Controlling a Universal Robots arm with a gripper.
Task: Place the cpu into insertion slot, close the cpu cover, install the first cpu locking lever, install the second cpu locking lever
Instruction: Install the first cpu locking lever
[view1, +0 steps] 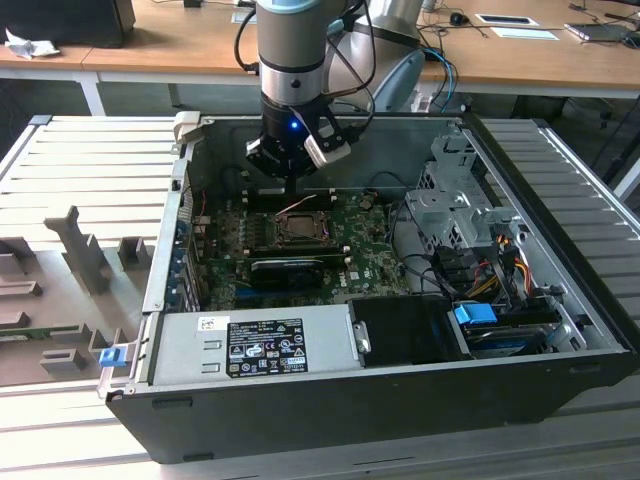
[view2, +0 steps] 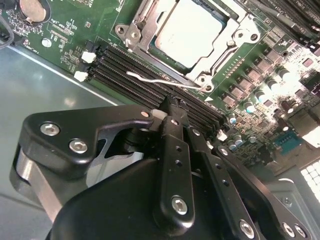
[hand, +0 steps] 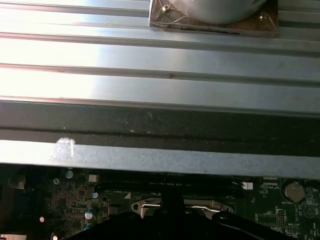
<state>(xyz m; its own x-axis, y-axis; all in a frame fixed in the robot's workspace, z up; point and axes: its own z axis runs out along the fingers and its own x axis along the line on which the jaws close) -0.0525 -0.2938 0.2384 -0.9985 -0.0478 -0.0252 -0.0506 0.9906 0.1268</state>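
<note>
- As I hang inside the open computer case (view1: 400, 400), my claw (view1: 290, 188) points straight down at the green circuit board (view1: 370, 262).
- In the second wrist view my claw (view2: 169, 107) is clenched: the two black fingers (view2: 172, 150) meet at their tips, and I can see nothing gripped between them.
- The chip (view2: 192, 30) lies flat in its socket just beyond my claw's tips. In the exterior view it sits right under my claw (view1: 300, 228).
- The cover plate (view2: 232, 42) is folded down over the chip, its silver frame lying round the chip's edges with the pale centre showing through.
- A thin wire lever (view2: 165, 80) runs along the side of the socket nearest my claw, just beside the tips. I cannot tell whether I touch it, nor whether it is hooked down.
- Black memory slots (view2: 120, 70) lie in a row directly beneath my fingertips, between the lever and my claw's body.
- A coin battery (view2: 32, 7) sits on the board well away from my claw.
- The grey power supply box (view1: 250, 345) stands well apart from my claw, against the case wall.
- The case rests on a ribbed metal counter (view1: 90, 150).
</note>
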